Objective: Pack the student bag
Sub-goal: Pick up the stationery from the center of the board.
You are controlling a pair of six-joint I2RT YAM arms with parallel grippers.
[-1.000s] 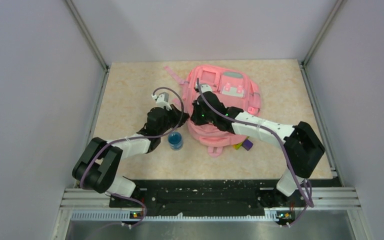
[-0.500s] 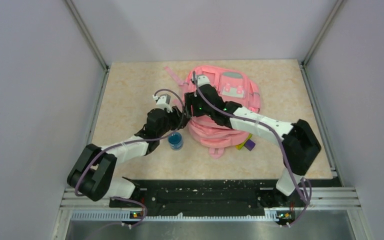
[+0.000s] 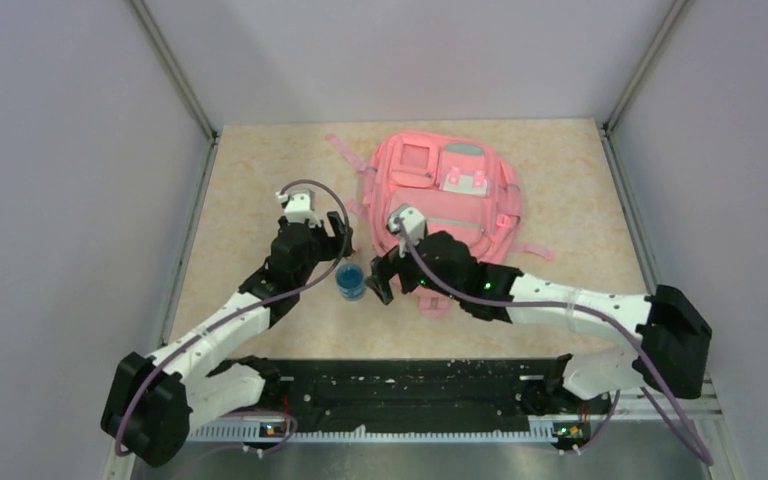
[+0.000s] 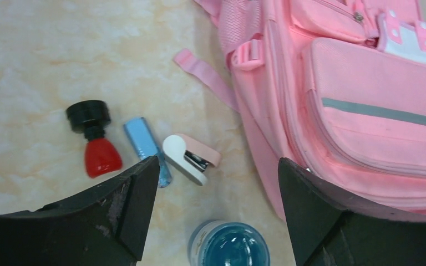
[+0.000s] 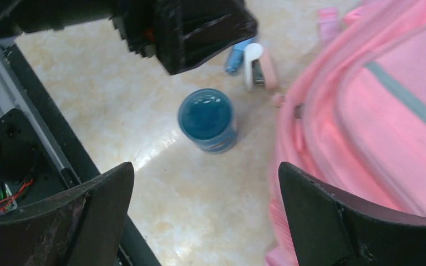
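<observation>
Student bag (image 3: 447,195) lies flat on the far middle of the table (image 3: 260,180) (front pockets facing up). The left gripper (image 4: 216,216) and the right gripper (image 5: 205,216) both have their fingers spread wide and hold nothing. Both hang over a blue jar (image 3: 351,282) that stands just beside the bag's near left edge.

A round jar with a blue lid (image 4: 228,244) stands on the beige marbled table (image 4: 44,55) and shows low in the gap between the fingers of the left claw (image 4: 219,166). Just past that claw's finger on the view's left lies a small white-and-pink stapler (image 4: 191,159). Beside it is a pale blue stick (image 4: 143,141), perhaps an eraser, partly hidden by the finger. Further out is a red bottle with a black cap (image 4: 94,138). The jar also sits just ahead of the right claw (image 5: 205,169).
</observation>
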